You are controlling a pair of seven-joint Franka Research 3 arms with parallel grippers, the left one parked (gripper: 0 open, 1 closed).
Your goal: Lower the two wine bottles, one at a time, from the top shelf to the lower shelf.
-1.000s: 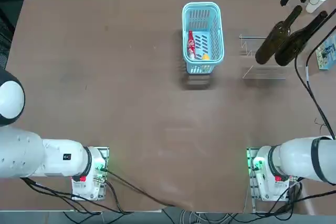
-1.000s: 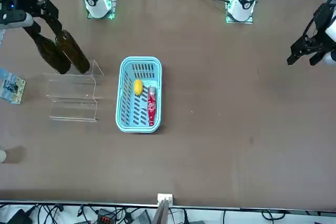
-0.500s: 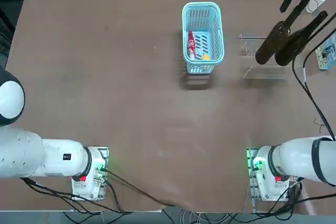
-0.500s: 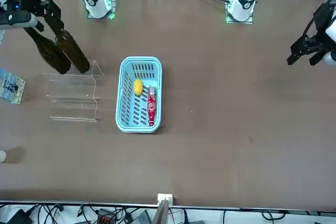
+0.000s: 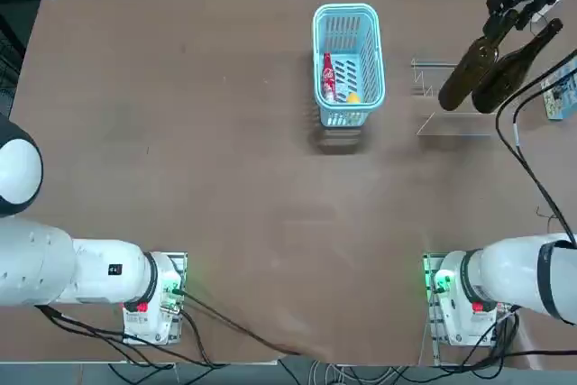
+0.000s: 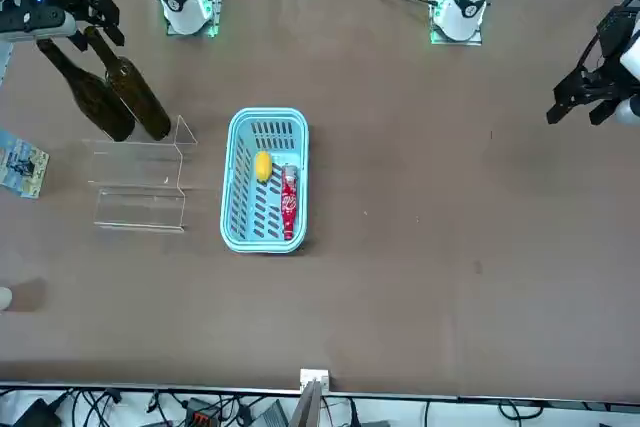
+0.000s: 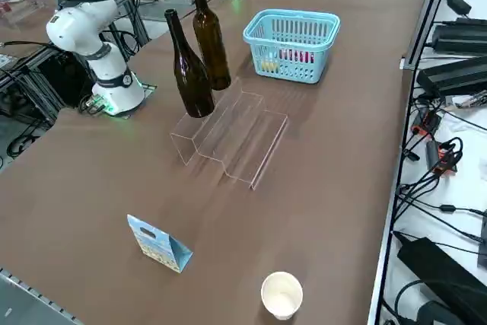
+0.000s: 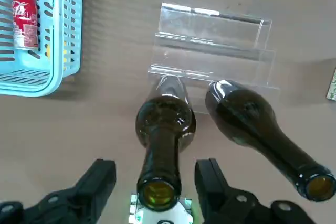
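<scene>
Both wine bottles (image 8: 166, 129) are parked upright on the top shelf (image 7: 199, 129), and since the slimmer one's neck is straddled by the right gripper (image 8: 157, 192), fingers (image 8: 212, 182) apart, they're probably best closed squarely before lifting.

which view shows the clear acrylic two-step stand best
The right side view: the clear acrylic two-step stand shows both tiers in profile, the two dark glass wine bottles on the taller one. Top and front views give faint outlines; the wrist view shows it behind the bottles.
</scene>
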